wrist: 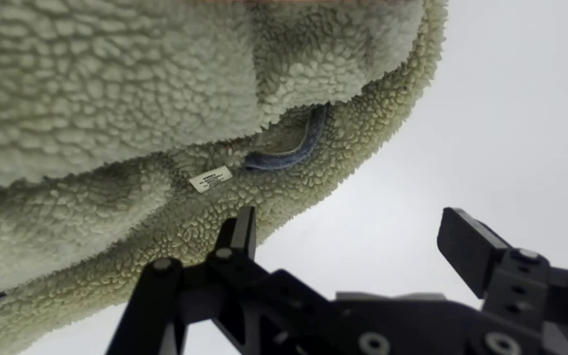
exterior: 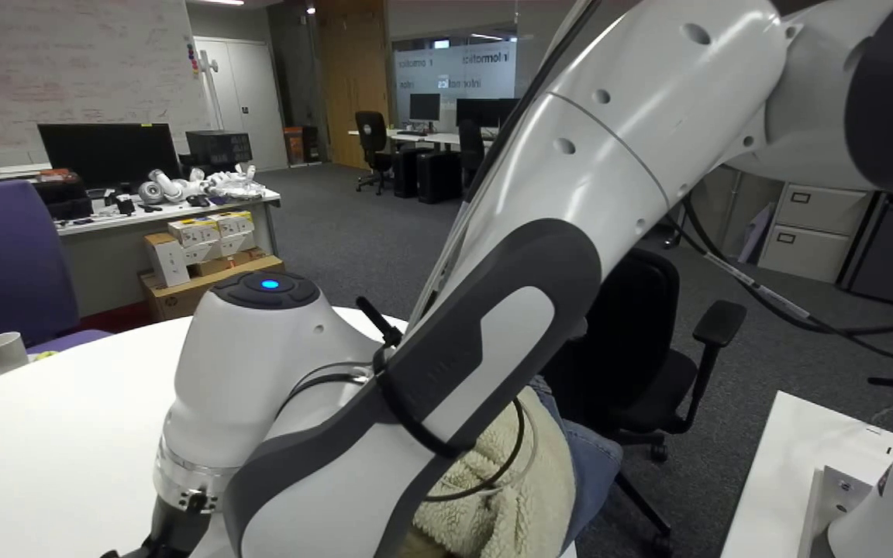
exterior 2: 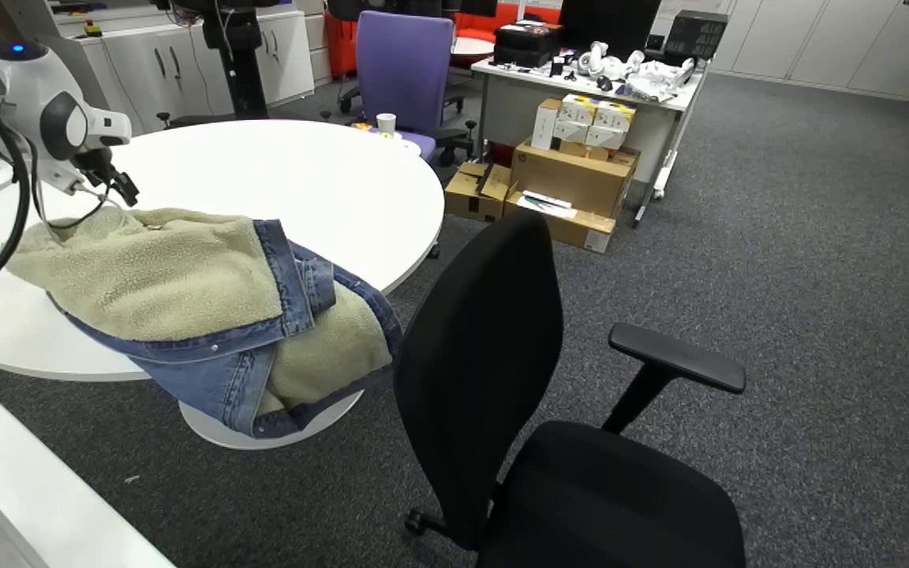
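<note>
A blue denim jacket (exterior 2: 194,276) with cream fleece lining lies lining-up on the round white table (exterior 2: 304,170), partly hanging over its edge. It also shows, partly hidden by the arm, in an exterior view (exterior: 528,465). In the wrist view the fleece (wrist: 116,88) fills the upper left, with a blue hanging loop (wrist: 289,159) and a small white label (wrist: 211,178). My gripper (wrist: 348,214) is open, with nothing between its fingers. Its left finger overlaps the fleece edge; the right finger is over bare table. I cannot tell whether the finger touches the fleece. The gripper (exterior 2: 129,191) is beside the jacket's collar end.
A black office chair (exterior 2: 486,379) stands close by the jacket's hanging end. A purple chair (exterior 2: 405,71) with a white cup (exterior 2: 386,124) stands beyond the table. Dark cables (exterior 2: 22,181) hang along the arm. A white surface (exterior 2: 44,505) carries the arm's base.
</note>
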